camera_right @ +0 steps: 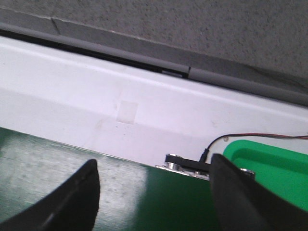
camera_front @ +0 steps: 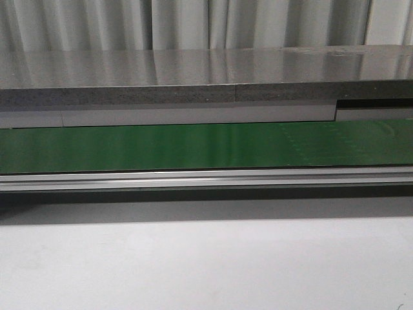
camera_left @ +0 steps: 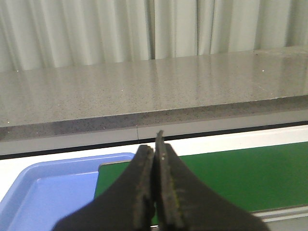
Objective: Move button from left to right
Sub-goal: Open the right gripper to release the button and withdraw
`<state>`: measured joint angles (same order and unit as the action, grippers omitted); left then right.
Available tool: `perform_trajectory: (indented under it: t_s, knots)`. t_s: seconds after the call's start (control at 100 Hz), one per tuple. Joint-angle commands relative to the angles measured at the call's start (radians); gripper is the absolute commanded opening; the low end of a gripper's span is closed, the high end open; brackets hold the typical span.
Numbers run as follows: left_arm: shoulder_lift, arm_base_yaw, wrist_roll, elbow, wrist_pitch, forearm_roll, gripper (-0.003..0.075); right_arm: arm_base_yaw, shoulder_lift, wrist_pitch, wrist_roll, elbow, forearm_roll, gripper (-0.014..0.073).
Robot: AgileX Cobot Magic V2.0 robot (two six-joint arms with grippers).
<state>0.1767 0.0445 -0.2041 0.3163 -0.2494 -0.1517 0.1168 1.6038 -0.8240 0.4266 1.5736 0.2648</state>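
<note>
The button is not in any view. The green belt [camera_front: 193, 147] runs across the front view with nothing on it; neither gripper shows there. In the left wrist view my left gripper [camera_left: 155, 147] is shut and empty, its black fingers [camera_left: 142, 183] pressed together above the belt's end [camera_left: 231, 175], next to a blue tray [camera_left: 43, 192]. In the right wrist view my right gripper [camera_right: 154, 168] is open and empty above the belt [camera_right: 159, 202], near its other end beside a green tray [camera_right: 274, 166].
A grey stone ledge [camera_front: 193, 71] runs behind the belt, with pale curtains behind it. An aluminium rail [camera_front: 193, 179] borders the belt's near side, with the white table [camera_front: 193, 265] in front. A black bracket with a red-black wire [camera_right: 192, 161] sits at the belt's right end.
</note>
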Motion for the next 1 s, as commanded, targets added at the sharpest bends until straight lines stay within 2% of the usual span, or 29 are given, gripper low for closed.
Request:
perform_trajectory:
  t_s: [0.0, 0.48, 0.7, 0.99]
  knots:
    - [0.01, 0.008, 0.002, 0.029, 0.082, -0.011, -0.002, -0.02, -0.102, 0.08, -0.009, -0.027, 0.026, 0.0491]
    - [0.01, 0.008, 0.002, 0.029, 0.082, -0.011, -0.002, -0.033, -0.587, 0.408, -0.008, -0.633, 0.032, 0.0491]
    - [0.01, 0.008, 0.002, 0.029, 0.082, -0.011, -0.002, -0.033, -0.83, 0.422, -0.008, -0.843, 0.036, 0.0489]
    - [0.01, 0.008, 0.002, 0.029, 0.082, -0.011, -0.002, -0.033, -1.155, 0.35, -0.008, -1.002, 0.099, 0.0489]
